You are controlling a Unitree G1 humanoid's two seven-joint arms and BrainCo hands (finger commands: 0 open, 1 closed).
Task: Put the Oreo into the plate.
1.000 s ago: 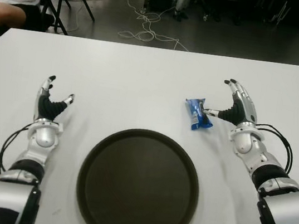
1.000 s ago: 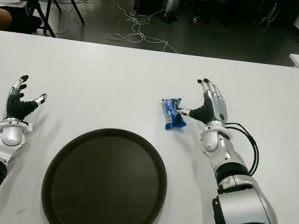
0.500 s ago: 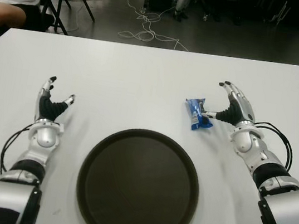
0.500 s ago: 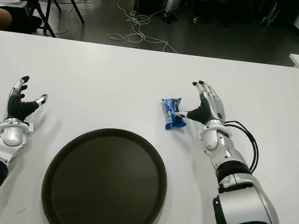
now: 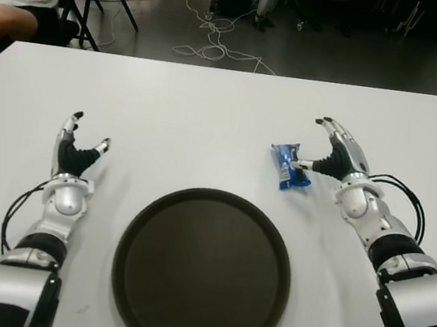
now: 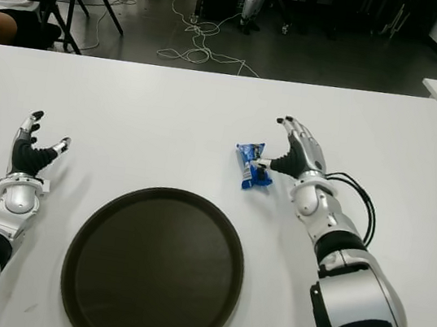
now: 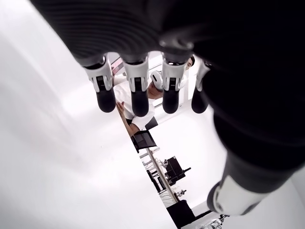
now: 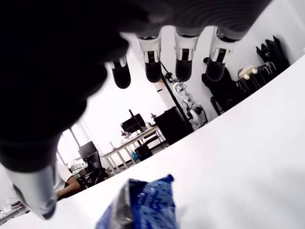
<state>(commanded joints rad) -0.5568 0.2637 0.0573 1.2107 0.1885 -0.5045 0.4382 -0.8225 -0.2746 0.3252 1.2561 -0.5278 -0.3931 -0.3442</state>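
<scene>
Oreo pack (image 5: 290, 166): blue, print unreadable | right hand (image 5: 334, 150) spread, thumb touching | left hand (image 5: 74, 152) open, empty

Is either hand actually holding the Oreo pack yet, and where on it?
Nothing is held. The right hand is open beside the Oreo pack, thumb tip at its right edge; the pack lies on the table. The left hand is open and empty.

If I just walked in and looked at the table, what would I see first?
Probably the big dark round plate at the near middle of the white table. Next, the shiny blue Oreo packet lying beyond the plate's right side, with the robot's right hand open right beside it. The left hand shows open, left of the plate.
</scene>
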